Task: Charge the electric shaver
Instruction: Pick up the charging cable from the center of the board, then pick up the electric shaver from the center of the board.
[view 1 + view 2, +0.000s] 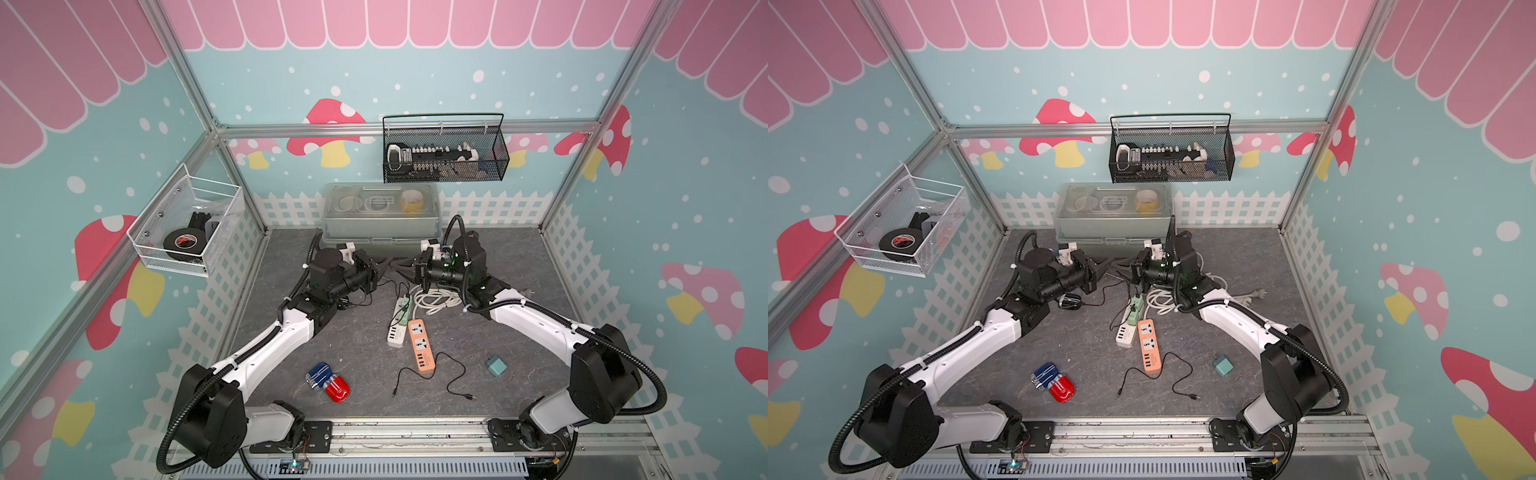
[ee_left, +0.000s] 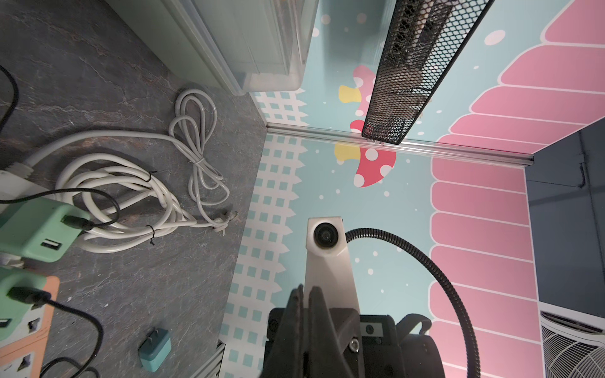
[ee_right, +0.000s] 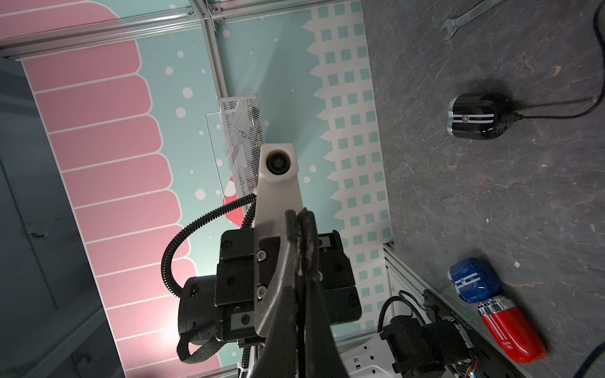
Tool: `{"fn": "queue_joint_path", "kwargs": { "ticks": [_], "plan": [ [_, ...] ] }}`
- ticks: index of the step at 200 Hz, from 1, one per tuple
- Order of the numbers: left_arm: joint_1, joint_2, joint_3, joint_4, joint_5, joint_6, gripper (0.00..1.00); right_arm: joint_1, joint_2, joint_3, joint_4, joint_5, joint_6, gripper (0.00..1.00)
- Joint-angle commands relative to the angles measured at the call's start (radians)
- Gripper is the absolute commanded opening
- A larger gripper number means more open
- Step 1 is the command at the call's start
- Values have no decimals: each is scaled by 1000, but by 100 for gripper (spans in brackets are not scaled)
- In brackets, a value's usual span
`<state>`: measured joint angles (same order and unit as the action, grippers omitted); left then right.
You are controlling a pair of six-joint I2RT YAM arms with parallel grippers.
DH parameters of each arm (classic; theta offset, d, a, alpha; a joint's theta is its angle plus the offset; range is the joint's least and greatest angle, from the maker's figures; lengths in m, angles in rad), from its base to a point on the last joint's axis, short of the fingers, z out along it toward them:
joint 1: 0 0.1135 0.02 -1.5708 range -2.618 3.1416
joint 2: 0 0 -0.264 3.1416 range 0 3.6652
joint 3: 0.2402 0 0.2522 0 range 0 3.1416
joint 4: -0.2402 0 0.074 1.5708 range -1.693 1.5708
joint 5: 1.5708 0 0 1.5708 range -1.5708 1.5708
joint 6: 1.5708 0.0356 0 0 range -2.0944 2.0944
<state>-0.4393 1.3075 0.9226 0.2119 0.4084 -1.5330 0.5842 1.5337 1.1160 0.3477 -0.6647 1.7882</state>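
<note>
Down on the table (image 1: 1092,357), right next to your left arm's wrist, the black shaver (image 1: 1070,300) is lying flat w/ a thin black cable (image 3: 553,116) already seated in its end. The right wrist cam shows it best. That cable runs over toward the green adapter (image 1: 1136,309) on the white power strip (image 1: 1126,336), so imo the hookup itself looks done.

Left claw (image 2: 306,294) is closed w/ nothing in it, and the right claw (image 3: 298,222) is the same, closed and empty. Both hang above the table, nearly tip to tip in front of the grey box (image 1: 374,232) and apart from the shaver. Reads to me like a parked pose so nothing tugs the cord, not a reach.

Orange power strip (image 1: 422,345) lies just beside the white one. A second black cable (image 1: 432,374) is looped by its end w/ at least one tip loose, prob a spare. Blue shaver (image 1: 319,373) and red shaver (image 1: 337,388) sit touching near the front edge w/ no cords on them, so not your target afaict.

Heads up tho: the white cords (image 2: 111,170) are bundled up and a wall plug (image 2: 224,225) lies bare on the table, so you can't tell if any juice actually reaches the shaver.
</note>
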Motion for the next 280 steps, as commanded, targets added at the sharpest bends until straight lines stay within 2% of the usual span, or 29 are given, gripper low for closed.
{"fn": "queue_joint_path", "kwargs": {
  "ticks": [1, 33, 70, 77, 94, 159, 164, 179, 186, 209, 224, 243, 280],
  "plan": [
    [-4, 6, 13, 0, 38, 16, 0, -3, 15, 36, 27, 8, 3, 2],
    [-17, 5, 16, -20, -3, 16, 0, 10, 23, 46, 27, 19, 13, 12],
    [-22, 6, 15, -29, -27, 12, 0, 20, 15, 28, 21, 36, 11, 13],
    [-22, 6, 15, -34, -29, 12, 0, 19, 14, 25, 22, 37, 11, 12],
    [-22, 5, 14, -34, -31, 13, 0, 19, 10, 22, 17, 46, 9, 0],
    [-14, -19, 8, -77, -41, 21, 0, 10, 3, 22, -33, 35, -49, 0],
    [-6, -28, 11, -100, -40, 31, 2, 6, 2, 22, -35, 25, -60, 0],
    [37, -66, 38, -274, -44, 78, 34, -11, 0, 18, -34, -28, -104, 0],
    [74, -82, 62, -392, -43, 115, 40, -20, -7, 16, -49, -53, -137, 0],
    [145, -113, 180, -837, -90, 267, 44, -34, -18, 17, -99, -151, -259, 0],
    [164, -131, 215, -1038, -138, 313, 46, -34, -19, 27, -159, -204, -359, 0],
    [165, -184, 165, -1147, -169, 292, 48, -34, -18, 39, -270, -235, -488, 0],
    [160, -403, -60, -1246, -180, 115, 49, -31, 16, 71, -362, -255, -575, 0]
  ]
}}
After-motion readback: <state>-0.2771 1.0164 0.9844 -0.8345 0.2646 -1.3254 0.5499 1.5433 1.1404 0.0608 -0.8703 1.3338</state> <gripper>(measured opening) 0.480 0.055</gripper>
